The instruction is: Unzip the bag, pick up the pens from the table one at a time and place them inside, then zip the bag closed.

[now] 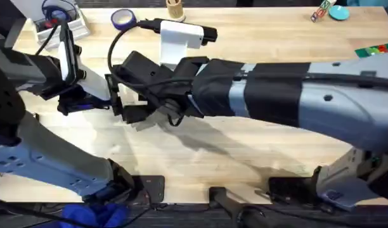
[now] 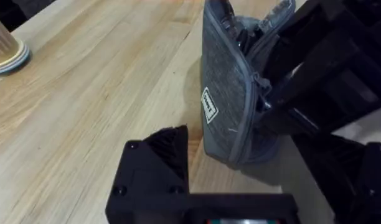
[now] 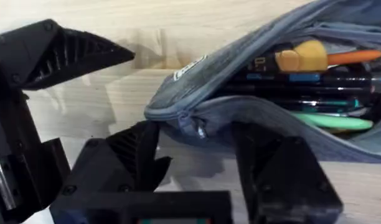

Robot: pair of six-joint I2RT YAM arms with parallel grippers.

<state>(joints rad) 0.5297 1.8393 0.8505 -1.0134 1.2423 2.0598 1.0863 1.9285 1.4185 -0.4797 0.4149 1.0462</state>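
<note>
bag (image 3: 253, 118): on table (image 1: 257, 152), left of centre, zip open, pens (image 3: 327, 121) inside
R gripper (image 3: 197, 134): fingers astride bag's end edge by zip; grip unclear
L gripper (image 2: 178, 155): just beside bag, apart; fully open
room: bare wood toward near edge

Bag (image 3: 253, 118): grey-blue fabric pouch, zipper open along its top, mouth gaping. A small white label (image 2: 209, 106) sits on its side panel. In the left wrist view it lies lengthwise on the table (image 2: 84, 106), the zipper seam running down one edge.

Pens: several lie packed lengthwise inside the open pouch. A bright green one (image 3: 330, 121) rests nearest the lower lip; dark ones (image 3: 302, 93) are stacked above it, and one with an orange-yellow end (image 3: 309, 57) lies uppermost.

Table: light wooden planks, visible grain.
</note>
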